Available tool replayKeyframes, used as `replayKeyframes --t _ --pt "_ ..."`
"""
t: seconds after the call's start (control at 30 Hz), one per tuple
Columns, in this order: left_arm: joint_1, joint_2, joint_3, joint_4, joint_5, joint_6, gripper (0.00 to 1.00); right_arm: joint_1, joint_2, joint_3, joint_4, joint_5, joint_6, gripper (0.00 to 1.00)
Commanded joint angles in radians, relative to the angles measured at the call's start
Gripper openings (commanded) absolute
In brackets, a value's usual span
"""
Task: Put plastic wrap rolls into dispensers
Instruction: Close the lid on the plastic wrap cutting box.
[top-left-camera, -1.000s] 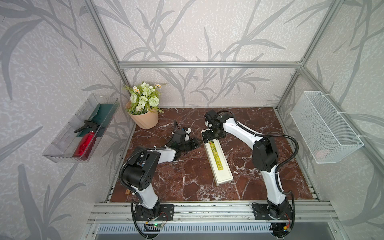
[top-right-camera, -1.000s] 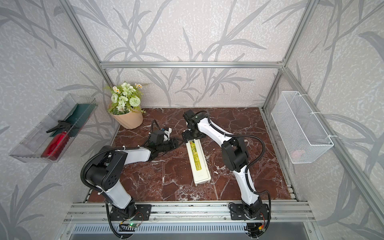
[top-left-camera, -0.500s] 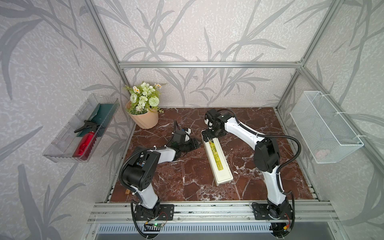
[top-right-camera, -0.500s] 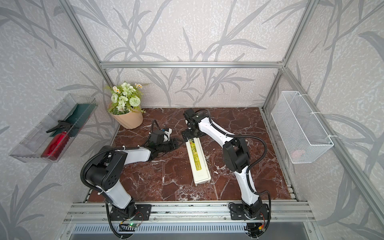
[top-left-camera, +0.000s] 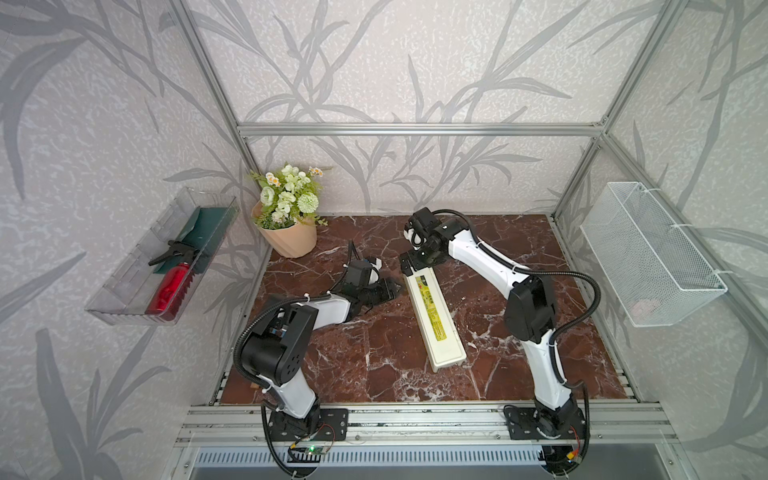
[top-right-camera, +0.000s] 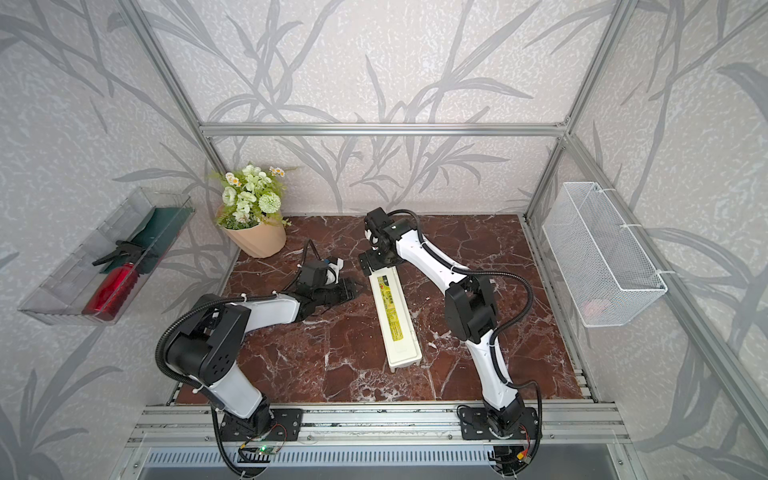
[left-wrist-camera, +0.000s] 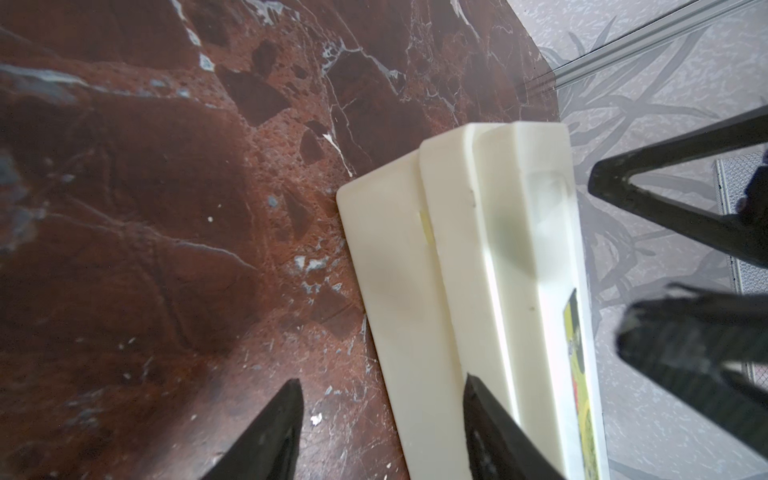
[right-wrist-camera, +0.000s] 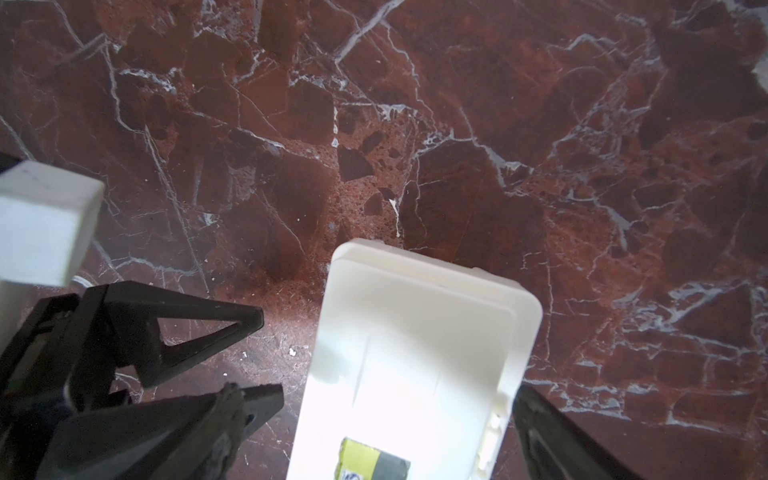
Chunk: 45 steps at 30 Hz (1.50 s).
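Dispenser (top-left-camera: 432, 316) lies lid-up on the surface (top-left-camera: 365, 365), its long axis running from the far end toward the front rail. No roll is in view. My right tool (top-left-camera: 412, 264) stands wide astride that far end. My left tool (top-left-camera: 394, 288), half-parted and empty, waits just beside the left flank. There is free room all round.

table (top-left-camera: 374, 365): red-brown marble-look top, white veins, a few pale crumbs | dispenser (top-left-camera: 434, 316): long cream box lying flat near the middle, running front to back, slightly slanted, yellow-green label up | flower pot (top-left-camera: 293, 241): upright in far left corner, well apart from dispenser
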Motion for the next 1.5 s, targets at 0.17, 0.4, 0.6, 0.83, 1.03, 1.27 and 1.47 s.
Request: replayKeyframes --t 0.17,0.4,0.6,0.83,1.03,1.27,1.47 --pt "0.009 -0.040 0.017 -0.023 -0.018 0.032 0.61 -0.005 0.083 0.017 -0.073 0.001 0.001 0.98" --pt "0.011 -0.030 0.020 -0.021 -0.014 0.037 0.61 -0.022 0.066 -0.017 -0.063 -0.050 0.012 0.96" --pt "0.014 -0.004 0.026 0.011 -0.009 0.013 0.60 -0.023 0.052 -0.021 -0.070 -0.012 0.001 0.91" --pt "0.012 0.010 0.029 0.034 -0.008 0.000 0.60 -0.023 0.090 0.012 -0.110 0.024 0.005 0.82" --pt "0.014 0.020 0.037 0.045 -0.002 -0.009 0.60 -0.023 0.043 -0.036 -0.057 -0.010 0.022 0.84" --pt "0.014 -0.013 0.085 -0.036 -0.005 -0.005 0.70 -0.028 -0.083 -0.074 0.022 -0.058 0.025 0.95" --pt "0.014 -0.015 0.162 -0.170 -0.012 0.026 0.79 -0.058 -0.186 -0.137 0.059 -0.070 0.030 0.97"
